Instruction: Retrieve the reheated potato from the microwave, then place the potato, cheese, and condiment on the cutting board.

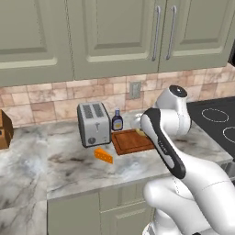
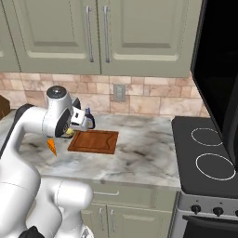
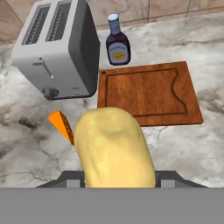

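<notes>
The end effector (image 3: pixel 118 177) was closed on the potato (image 3: pixel 114 148), holding it above the counter (image 3: pixel 192 144) just short of the cutting board (image 3: pixel 148 92). The cheese (image 3: pixel 62 124) lay beside the toaster (image 3: pixel 57 48); the condiment (image 3: pixel 117 46) stood behind the board.

counter (image 1: pixel 69 167) | toaster (image 1: pixel 93 123) | condiment (image 1: pixel 117 120) | cutting board (image 1: pixel 132 141) | cheese (image 1: pixel 103 155)
</notes>
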